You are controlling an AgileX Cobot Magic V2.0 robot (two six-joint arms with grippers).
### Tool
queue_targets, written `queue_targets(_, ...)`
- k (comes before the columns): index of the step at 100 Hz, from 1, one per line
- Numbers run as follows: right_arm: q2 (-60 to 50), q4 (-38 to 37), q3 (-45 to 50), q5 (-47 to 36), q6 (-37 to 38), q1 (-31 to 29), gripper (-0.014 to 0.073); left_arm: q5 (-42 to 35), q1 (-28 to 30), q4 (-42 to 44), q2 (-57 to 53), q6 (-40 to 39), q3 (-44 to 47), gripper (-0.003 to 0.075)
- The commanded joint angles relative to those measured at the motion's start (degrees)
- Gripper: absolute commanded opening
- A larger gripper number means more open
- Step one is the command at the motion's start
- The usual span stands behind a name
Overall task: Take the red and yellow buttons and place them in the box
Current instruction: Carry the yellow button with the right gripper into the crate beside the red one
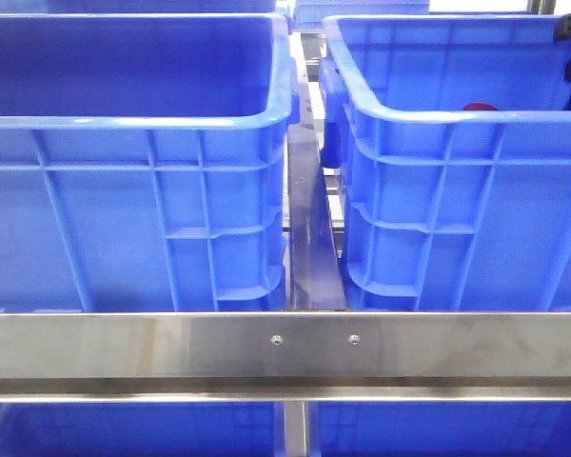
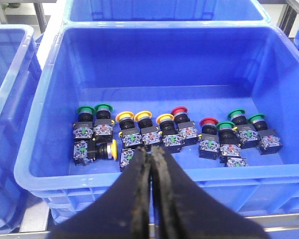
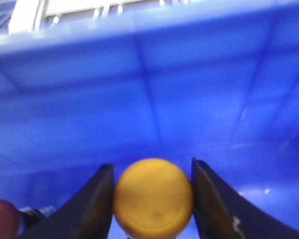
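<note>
Yellow button (image 3: 153, 197) sat clamped in my right claw (image 3: 152, 199), low inside the box (image 3: 149, 99), a red button (image 3: 2, 215) beside it. My left claw (image 2: 152, 164) hung closed and empty above another box (image 2: 164, 64) of buttons.

Supporting surface is a stainless steel frame, its horizontal rail (image 1: 285, 343) running across the front. Two blue crates sit side by side on it: left crate (image 1: 133, 219) and right crate (image 1: 457, 219), a narrow gap between them.
</note>
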Motion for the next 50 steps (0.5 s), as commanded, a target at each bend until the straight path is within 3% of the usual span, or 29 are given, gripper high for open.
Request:
queue_targets(1, -1.85, 1.90, -2.14, 2.52, -0.87, -0.32, 0.0131, -4.44, 0.21, 0.19, 0.50, -0.51, -1.34, -0.0019)
queue_targets(50, 1.12, 1.90, -4.44, 3.26, -0.98, -0.16, 0.0131, -4.33, 0.21, 0.19, 0.50, -0.51, -1.34, -0.0019)
